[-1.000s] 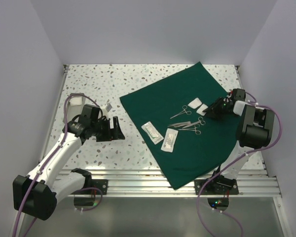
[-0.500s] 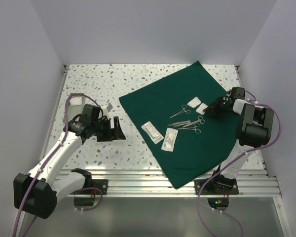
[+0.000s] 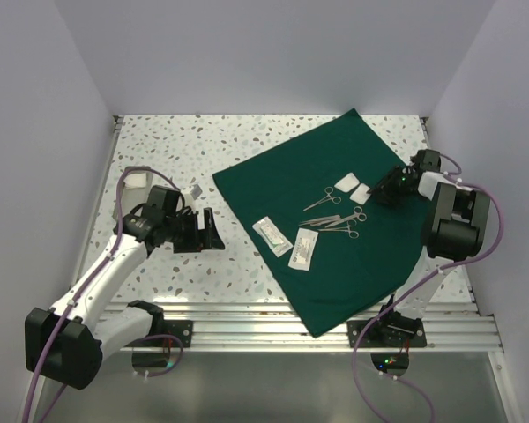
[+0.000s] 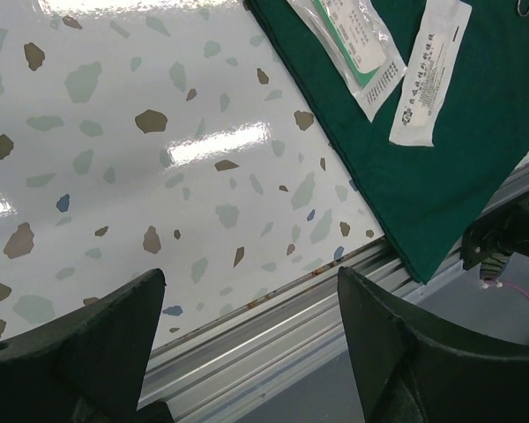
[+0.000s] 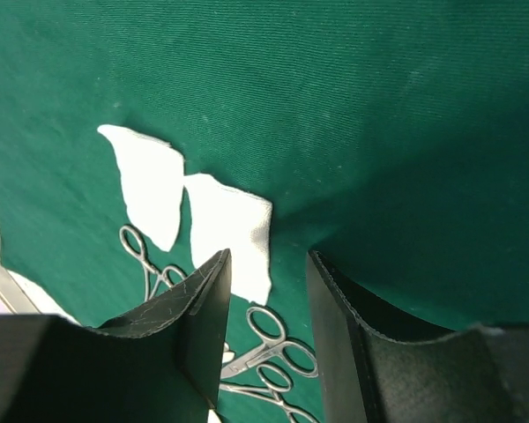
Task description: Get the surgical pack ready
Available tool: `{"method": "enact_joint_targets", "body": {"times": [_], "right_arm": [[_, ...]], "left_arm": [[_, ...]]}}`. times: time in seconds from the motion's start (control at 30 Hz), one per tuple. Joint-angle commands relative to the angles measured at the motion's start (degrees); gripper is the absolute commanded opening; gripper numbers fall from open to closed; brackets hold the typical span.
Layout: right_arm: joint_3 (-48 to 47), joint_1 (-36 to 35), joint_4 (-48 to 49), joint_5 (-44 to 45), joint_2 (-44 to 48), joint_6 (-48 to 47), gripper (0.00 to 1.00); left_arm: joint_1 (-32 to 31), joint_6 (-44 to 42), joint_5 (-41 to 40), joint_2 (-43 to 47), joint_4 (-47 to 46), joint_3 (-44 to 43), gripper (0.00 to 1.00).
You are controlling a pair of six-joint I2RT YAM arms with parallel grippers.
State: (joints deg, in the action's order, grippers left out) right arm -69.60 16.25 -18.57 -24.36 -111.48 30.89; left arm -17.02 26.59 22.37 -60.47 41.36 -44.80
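green drape [image 5: 361, 115] flat, both wrist views

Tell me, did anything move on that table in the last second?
Only the right fingers moved: they slid a little away from the instruments, toward the right edge of the green drape. They stand apart and took hold of nothing. The left fingers, the instruments and the white packets stayed where they were.

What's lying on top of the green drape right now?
On the drape: two white pads, steel instruments and two white packets. Anything beneath the cloth is covered, and the right claw hides a patch beside the pads.
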Motion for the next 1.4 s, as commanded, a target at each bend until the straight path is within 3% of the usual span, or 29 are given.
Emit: {"method": "enact_joint_targets", "body": {"times": [0.0,0.73,0.93,0.97,1.37], "right_arm": [[-0.6,0.0,1.7,-0.5,-1.8,0.0,0.43],[0.0,-1.5,6.5,-1.5,-4.7,2.3,0.34],[-0.2,-1.6,7.9,-3.0,-4.5,3.8,0.09],[-0.3,-1.6,7.8,-3.1,-4.4,4.3,0.01],[0.7,-1.6,5.6,-6.8,7.5,11.0,0.0]], "left_arm": [[-0.4,-1.5,1.2,0.1,-1.7,-1.8,0.83],[-0.4,-0.8,2.2,1.0,-2.1,-0.6,0.84],[-0.4,-0.7,2.5,0.9,-2.2,-0.7,0.84],[-0.4,-0.7,2.5,0.8,-2.2,-0.9,0.84],[-0.4,0.3,2.9,0.5,-2.5,-1.6,0.84]]}}
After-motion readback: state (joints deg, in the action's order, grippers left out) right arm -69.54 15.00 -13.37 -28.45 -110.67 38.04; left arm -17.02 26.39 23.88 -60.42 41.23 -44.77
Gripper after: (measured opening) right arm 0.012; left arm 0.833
